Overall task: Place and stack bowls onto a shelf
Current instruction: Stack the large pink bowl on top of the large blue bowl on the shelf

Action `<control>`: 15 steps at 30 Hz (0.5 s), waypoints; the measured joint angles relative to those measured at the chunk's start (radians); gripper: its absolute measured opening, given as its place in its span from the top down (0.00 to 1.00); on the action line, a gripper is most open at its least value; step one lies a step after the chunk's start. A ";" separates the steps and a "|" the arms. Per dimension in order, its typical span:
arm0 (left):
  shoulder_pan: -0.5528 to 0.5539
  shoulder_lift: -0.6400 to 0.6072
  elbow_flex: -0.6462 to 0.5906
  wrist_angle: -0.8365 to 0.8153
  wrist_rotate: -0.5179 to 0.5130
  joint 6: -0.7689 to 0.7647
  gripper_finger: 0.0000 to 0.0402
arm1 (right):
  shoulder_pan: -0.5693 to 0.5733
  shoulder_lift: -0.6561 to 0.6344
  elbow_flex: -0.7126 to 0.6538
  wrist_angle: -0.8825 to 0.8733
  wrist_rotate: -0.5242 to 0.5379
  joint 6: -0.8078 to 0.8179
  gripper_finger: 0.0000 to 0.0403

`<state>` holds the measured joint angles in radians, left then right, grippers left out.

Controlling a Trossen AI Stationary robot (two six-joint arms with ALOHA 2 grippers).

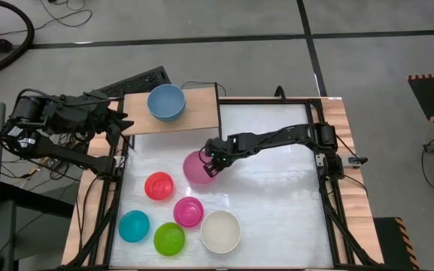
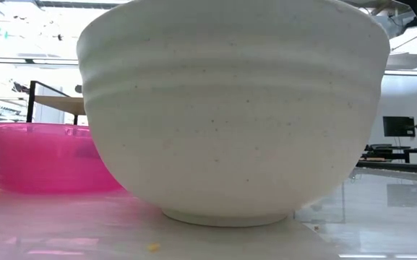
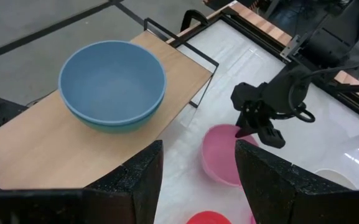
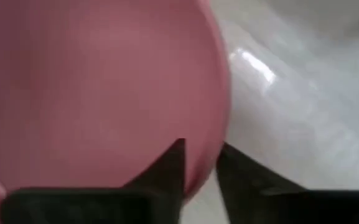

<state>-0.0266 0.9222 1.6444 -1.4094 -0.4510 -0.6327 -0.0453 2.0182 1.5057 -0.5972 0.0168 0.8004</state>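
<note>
You have two nested bowls (image 1: 165, 102) on the shelf (image 1: 201, 113) so far. Your right gripper (image 1: 211, 160) pinches the pink bowl's (image 1: 195, 169) rim on the table — five more bowls wait.

I am seeing open white tabletop (image 1: 277, 196) spreading across the whole right half. The right gripper (image 1: 212, 163) is pinching the pink bowl's (image 1: 198, 168) rim just below the shelf (image 1: 201, 113), blocking that approach. The two nested bowls are filling the shelf's middle, leaving bare board either side. The left gripper (image 1: 119, 120) is crowding the shelf's left end. Five bowls are clustering near the front-left, the cream-white bowl (image 1: 220, 231) largest.
</note>
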 joint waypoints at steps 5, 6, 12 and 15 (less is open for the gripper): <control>0.000 0.000 0.000 0.000 0.000 0.018 0.54 | 0.006 -0.013 0.005 -0.027 -0.011 -0.011 0.93; 0.000 0.000 0.000 0.000 0.000 0.025 0.54 | 0.006 -0.015 0.015 -0.052 -0.011 -0.014 0.93; 0.000 0.000 0.000 0.001 -0.001 0.038 0.54 | -0.004 -0.052 0.171 -0.178 0.001 -0.103 0.93; 0.000 0.000 0.000 0.001 -0.001 0.046 0.54 | -0.021 -0.083 0.290 -0.232 -0.013 -0.137 0.93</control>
<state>-0.0267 0.9221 1.6444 -1.4088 -0.4519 -0.5864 -0.0660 1.9354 1.7952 -0.8289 0.0035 0.6633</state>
